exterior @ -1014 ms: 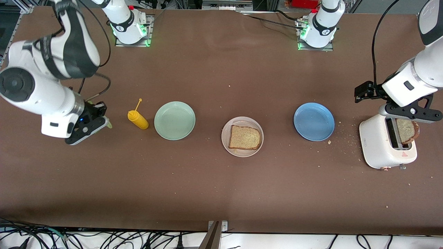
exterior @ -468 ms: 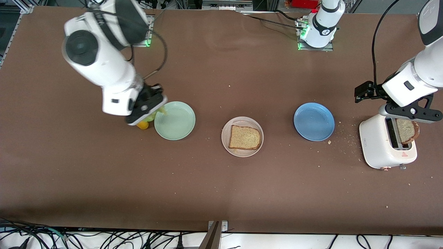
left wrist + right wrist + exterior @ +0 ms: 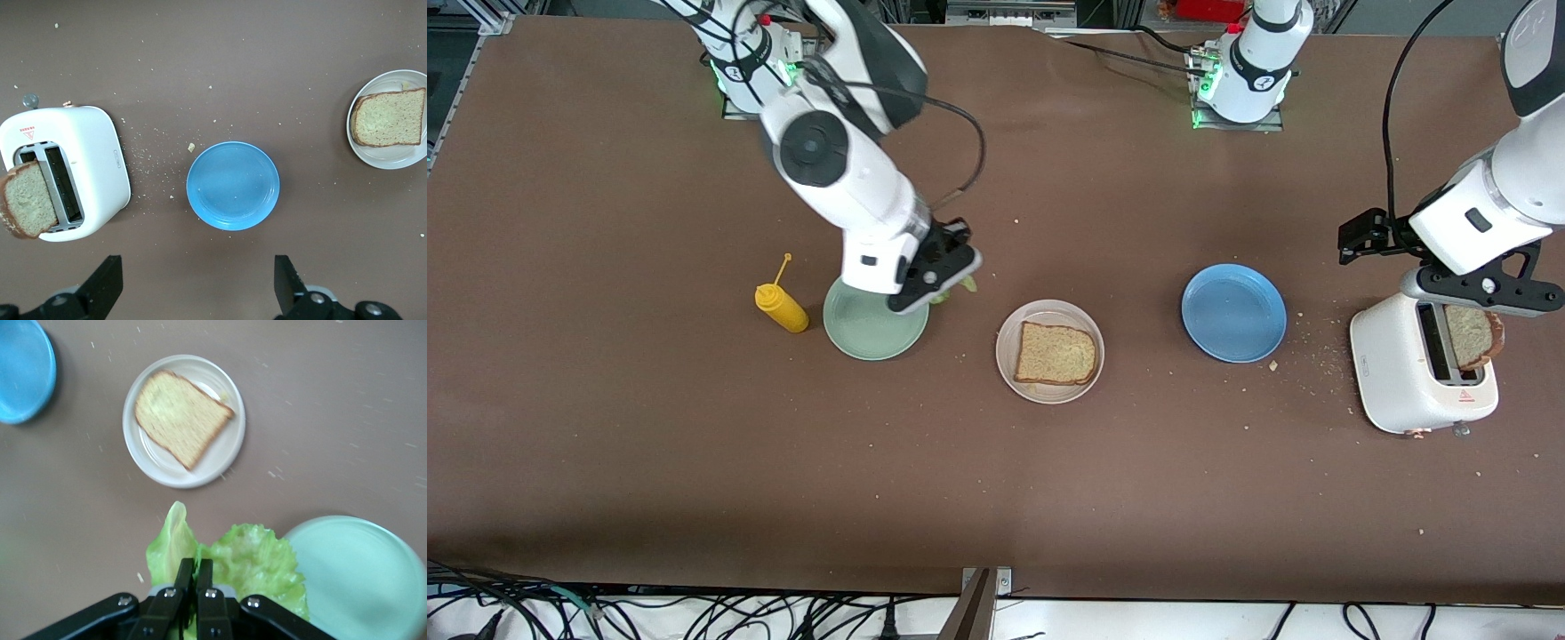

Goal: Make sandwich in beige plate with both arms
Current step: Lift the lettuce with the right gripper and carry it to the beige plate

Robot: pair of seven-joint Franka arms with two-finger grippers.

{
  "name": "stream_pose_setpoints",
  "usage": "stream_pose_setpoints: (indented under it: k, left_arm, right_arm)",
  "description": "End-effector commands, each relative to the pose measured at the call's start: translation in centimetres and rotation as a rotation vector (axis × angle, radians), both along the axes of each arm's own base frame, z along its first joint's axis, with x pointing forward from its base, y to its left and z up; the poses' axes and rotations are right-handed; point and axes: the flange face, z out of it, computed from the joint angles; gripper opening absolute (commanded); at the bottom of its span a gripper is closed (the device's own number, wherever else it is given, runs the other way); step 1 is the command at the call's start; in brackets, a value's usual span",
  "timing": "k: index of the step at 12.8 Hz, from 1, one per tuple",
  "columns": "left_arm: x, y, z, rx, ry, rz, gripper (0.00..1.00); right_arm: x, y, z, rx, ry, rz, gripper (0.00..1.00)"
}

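- With one square slice of brown speckled bread (image 3: pixel 1056 354) already lying flat in the round pale beige plate (image 3: pixel 1007 373) at mid-table, the sandwich is at its base layer only
- The ruffled green lettuce leaf (image 3: pixel 250 563) hangs from the right gripper (image 3: pixel 195 570), whose two black fingers are pinched tight together on the leaf's edge; in the front view the gripper (image 3: pixel 935 271) is over the rim of the round mint-green plate (image 3: pixel 863 333), toward the beige plate
- Judged from this, the step in hand is carrying the lettuce across to the bread. To do it well, the gripper should travel on until the dangling leaf is centred over the slice, not just the fingers, then lower so the leaf drapes on the bread before letting go; released high, so light a leaf would likely land askew or spill over the rim
- A second slice of the same bread (image 3: pixel 1472 336) stands in the slot of the white two-slot toaster (image 3: pixel 1400 378) at the left arm's end of the table
- The left gripper (image 3: pixel 197 290) waits over that toaster with its jaws spread wide and nothing between them
- A round blue plate (image 3: pixel 1233 312) lies between the beige plate and the toaster, and a yellow squeeze bottle (image 3: pixel 780 307) lies beside the mint-green plate
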Motion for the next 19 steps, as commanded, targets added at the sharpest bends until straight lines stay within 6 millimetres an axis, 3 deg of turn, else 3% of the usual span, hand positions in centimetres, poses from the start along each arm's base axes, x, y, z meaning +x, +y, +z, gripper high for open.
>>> stream_pose_setpoints:
  k: [1,4,12,15,19]
  left_arm:
    - [-0.2,0.2,0.5,-0.004,0.004,0.007,1.00]
    - [-0.2,0.3,0.5,-0.004,0.004,0.009,1.00]
    - [-0.3,0.3,0.5,-0.004,0.011,0.008,1.00]
    - [-0.3,0.3,0.5,-0.004,0.011,0.008,1.00]
    - [-0.3,0.3,0.5,-0.004,0.011,0.008,1.00]
  right_arm:
    - [0.0,4.5,-4.5,0.098,-0.016,-0.091,0.00]
    - [-0.1,7.1,-9.3,0.195,-0.070,-0.129,0.00]
    - [-1.6,9.6,-16.4,0.249,-0.119,-0.133,0.00]
    - [-1.9,9.9,-18.0,0.265,-0.162,-0.093,0.00]
    - [-0.4,8.6,-17.8,0.265,-0.234,-0.013,0.00]
